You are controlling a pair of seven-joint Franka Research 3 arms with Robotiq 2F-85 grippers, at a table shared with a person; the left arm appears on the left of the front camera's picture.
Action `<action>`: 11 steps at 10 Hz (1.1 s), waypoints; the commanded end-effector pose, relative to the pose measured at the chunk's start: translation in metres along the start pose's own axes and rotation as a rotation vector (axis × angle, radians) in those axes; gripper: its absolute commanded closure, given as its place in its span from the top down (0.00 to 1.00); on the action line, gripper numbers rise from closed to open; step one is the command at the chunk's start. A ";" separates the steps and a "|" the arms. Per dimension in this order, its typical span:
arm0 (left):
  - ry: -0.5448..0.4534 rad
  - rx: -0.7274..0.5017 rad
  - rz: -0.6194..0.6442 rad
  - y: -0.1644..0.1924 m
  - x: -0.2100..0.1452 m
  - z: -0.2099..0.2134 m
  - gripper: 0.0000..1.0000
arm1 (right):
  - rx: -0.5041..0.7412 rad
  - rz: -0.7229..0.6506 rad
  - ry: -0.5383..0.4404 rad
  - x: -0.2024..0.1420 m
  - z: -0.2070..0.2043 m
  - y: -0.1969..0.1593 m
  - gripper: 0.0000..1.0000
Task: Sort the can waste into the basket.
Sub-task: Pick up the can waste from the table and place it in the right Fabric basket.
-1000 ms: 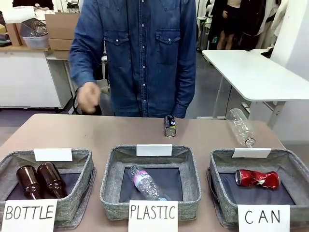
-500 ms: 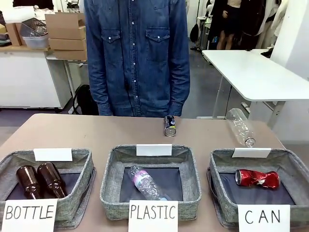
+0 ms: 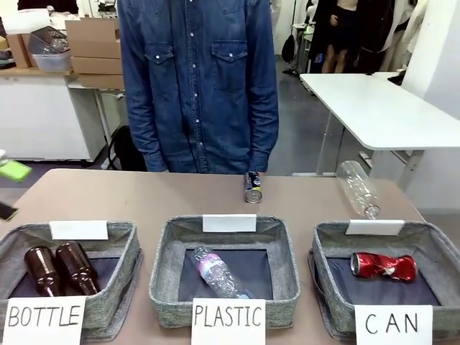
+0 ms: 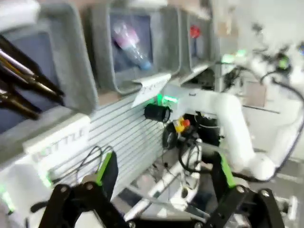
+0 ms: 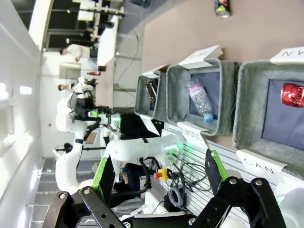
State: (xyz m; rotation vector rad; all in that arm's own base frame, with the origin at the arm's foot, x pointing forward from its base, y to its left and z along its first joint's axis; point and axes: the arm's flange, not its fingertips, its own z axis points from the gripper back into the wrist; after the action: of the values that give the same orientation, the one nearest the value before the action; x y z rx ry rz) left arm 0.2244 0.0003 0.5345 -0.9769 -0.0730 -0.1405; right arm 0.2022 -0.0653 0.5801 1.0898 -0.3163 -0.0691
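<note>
across the brown table [image 3: 144, 198], at the far side, stands a person [image 3: 198, 86] in a blue shirt. near me sit three grey baskets in a row: the bottle basket [image 3: 123, 241] on the left, the plastic basket [image 3: 162, 266] in the middle, and the can basket [image 3: 325, 248] on the right. my left gripper [image 4: 164, 166] is wide open and holds nothing. my right gripper [image 5: 157, 170] is wide open too, and empty. the red can [image 3: 383, 266] lies in the can basket already, with its long way going left to right. the dark can [image 3: 252, 187] is out on the table at the far edge, about in the middle, just in front of the person. both my grippers are well apart from it. it looks like it stands up, but it may lie with one end to me; i cannot tell. i think my right arm should go, because the can basket is on that side.
</note>
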 end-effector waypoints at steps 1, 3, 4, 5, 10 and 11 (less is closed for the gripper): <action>-0.167 0.068 0.049 0.007 -0.051 0.064 1.00 | 0.011 -0.011 0.003 -0.004 0.003 0.001 1.00; -0.167 0.068 0.049 0.007 -0.051 0.064 1.00 | 0.011 -0.011 0.003 -0.004 0.003 0.001 1.00; -0.167 0.068 0.049 0.007 -0.051 0.064 1.00 | 0.011 -0.011 0.003 -0.004 0.003 0.001 1.00; -0.167 0.068 0.049 0.007 -0.051 0.064 1.00 | 0.011 -0.011 0.003 -0.004 0.003 0.001 1.00; -0.167 0.068 0.049 0.007 -0.051 0.064 1.00 | -0.257 0.115 -0.057 0.009 -0.018 0.009 1.00; -0.167 0.068 0.049 0.007 -0.051 0.064 1.00 | -0.370 0.228 0.013 0.035 -0.042 0.008 1.00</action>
State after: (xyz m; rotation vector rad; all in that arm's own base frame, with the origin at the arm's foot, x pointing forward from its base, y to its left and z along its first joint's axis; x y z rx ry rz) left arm 0.1748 0.0642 0.5563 -0.9145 -0.2130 -0.0187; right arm 0.2171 -0.0455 0.5802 0.8743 -0.3663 0.0093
